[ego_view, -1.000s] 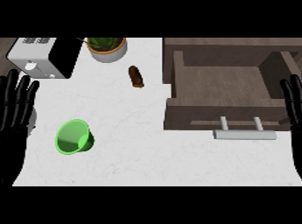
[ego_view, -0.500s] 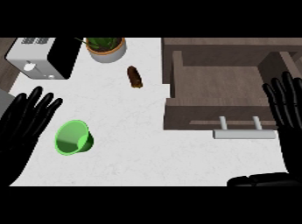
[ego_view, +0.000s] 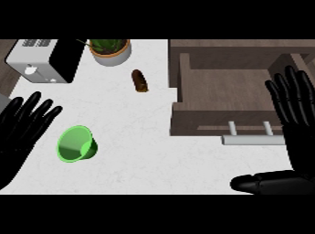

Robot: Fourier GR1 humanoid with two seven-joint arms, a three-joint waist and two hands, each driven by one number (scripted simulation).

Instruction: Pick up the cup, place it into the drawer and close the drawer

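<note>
A green cup (ego_view: 76,144) lies on its side on the white counter (ego_view: 139,151), left of centre, its mouth facing the view. My left hand (ego_view: 15,135) is open just left of the cup, fingers straight and pointing up-right, a small gap from it. At the right stands the open brown drawer (ego_view: 237,89), its inside bare, with a pale bar handle (ego_view: 253,139) on its front. My right hand (ego_view: 305,123) is open over the drawer's right side, fingers straight up, thumb stretched left along the lower edge.
A toaster (ego_view: 42,66) stands at the back left. A potted plant (ego_view: 110,49) sits at the back centre. A small brown object (ego_view: 140,81) lies on the counter between the plant and the drawer.
Both hands have moved inward from the view's edges. The left hand has come closer to the cup. The right thumb now shows along the bottom right. The cup has not moved.
</note>
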